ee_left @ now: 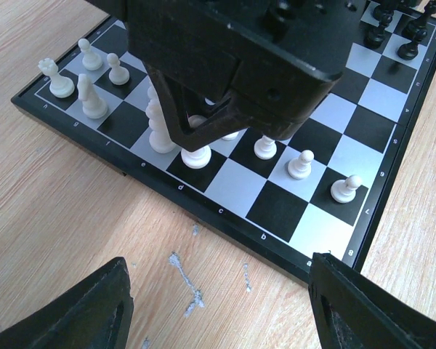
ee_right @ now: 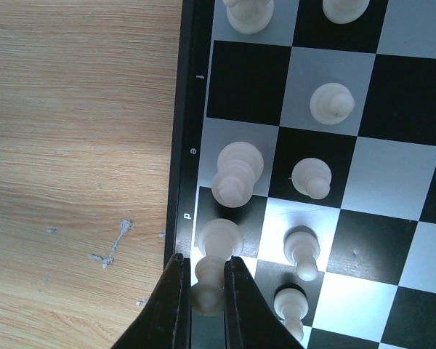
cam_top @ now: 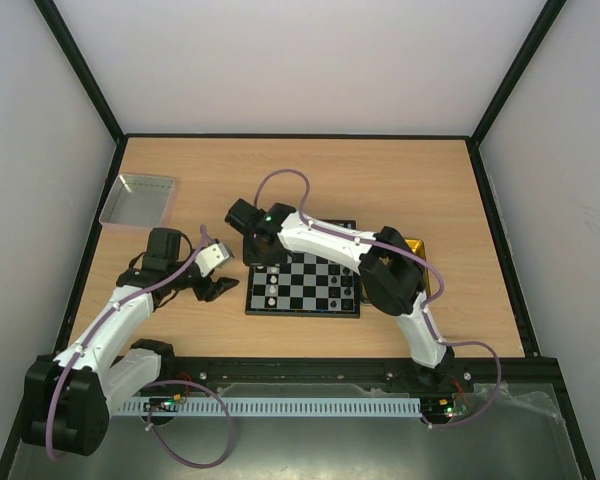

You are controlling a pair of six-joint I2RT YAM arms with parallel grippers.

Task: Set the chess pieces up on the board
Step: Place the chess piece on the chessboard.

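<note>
- Chess pieces (ee_left: 299, 163) are partly set up on the board (cam_top: 302, 312), which lies on the bench (cam_top: 380, 180) in front of both arms.
- On the white side, a rook (ee_left: 54, 76), a knight (ee_left: 91, 98) and 1 tall piece (ee_left: 160, 131) are seen standing in the back row. A line of white pawns (ee_left: 265, 147) is seen in the next row.
- 4 back-row squares on that side look bare, at f, c, b and a, so more white ones are judged to be needed there.
- Some black pieces (ee_left: 410, 45) are seen at the far edge, but how many cannot be told.
- A white piece (ee_right: 219, 237) is clamped between the fingers of the right claw (ee_right: 203, 260), over the d square of the back row, just beside the tall piece.
- Its foot seems to be on the square or just above it; which one cannot be told.
- The left claw (ee_left: 225, 291) is held wide apart with nothing in it, over the bench just beside the white edge of the board.
</note>
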